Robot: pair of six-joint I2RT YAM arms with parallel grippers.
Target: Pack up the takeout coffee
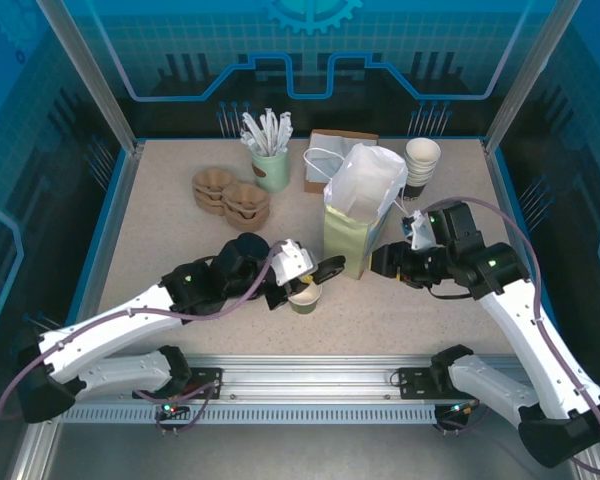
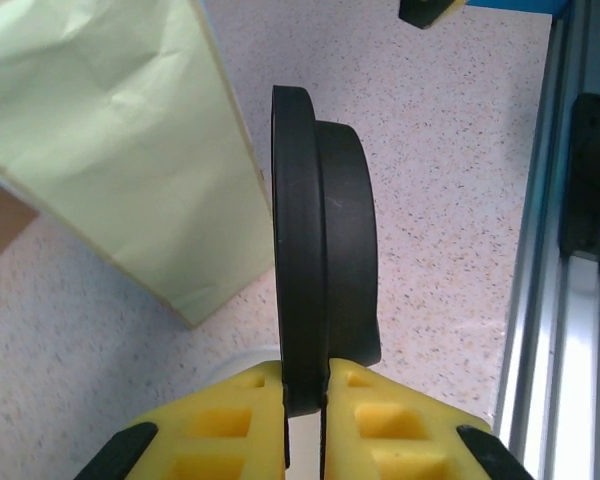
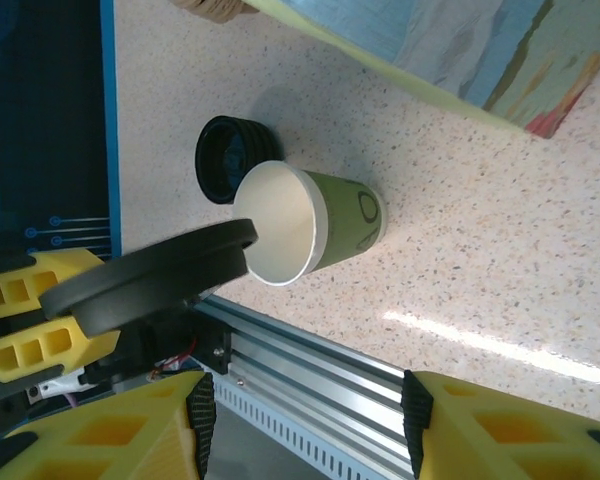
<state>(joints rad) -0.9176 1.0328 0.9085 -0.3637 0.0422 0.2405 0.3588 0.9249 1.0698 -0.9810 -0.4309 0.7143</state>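
Cup (image 3: 320, 225) unlidded on counter (image 1: 160, 240) beside bag (image 1: 355, 215); left gripper (image 2: 303, 385) clamped on lid (image 2: 320, 250) rim; right gripper (image 1: 388, 262) spread, empty; lidding, bagging remain

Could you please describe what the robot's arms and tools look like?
Both the left arm and right arm have white shells, black joints, small green lights and a looping purple cable. The left tool and right tool have blocky yellow fingers edged in black.
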